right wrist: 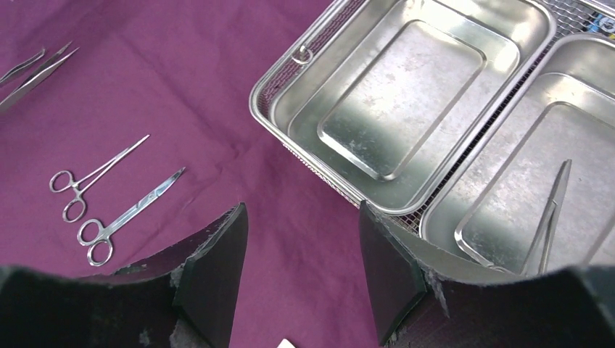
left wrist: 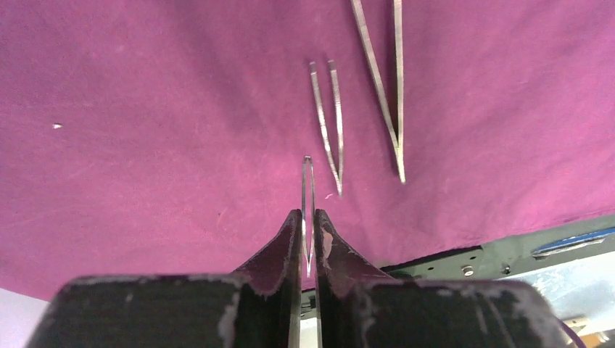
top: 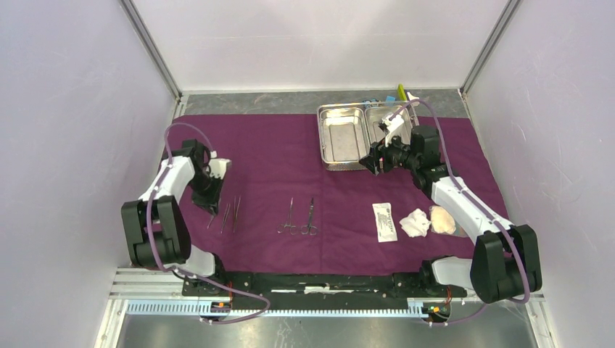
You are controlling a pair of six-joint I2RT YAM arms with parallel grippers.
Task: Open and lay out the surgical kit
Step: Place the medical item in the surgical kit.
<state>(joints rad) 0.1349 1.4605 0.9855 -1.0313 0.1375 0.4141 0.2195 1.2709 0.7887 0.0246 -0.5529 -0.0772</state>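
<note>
- The left gripper is clamped on thin tweezers, low over the cloth near its front left corner. We cannot tell whether the tips touch the cloth.
- A short pair and a long pair lie flat just beside them, towards the cloth's middle.
- We judge the step is laying the tweezers into that row. We lower them until they lie flat, parallel to the short pair but apart from it.
- We then part the fingers gently and lift straight up, so the springy steel neither flicks nor drags its neighbours.
- The right gripper stands open and empty over the cloth at the front edge of the tray.
- One slim instrument lies in the tray's right compartment.
- Scissors and forceps lie mid-cloth. The packet and gauze sit near the front right corner.
</note>
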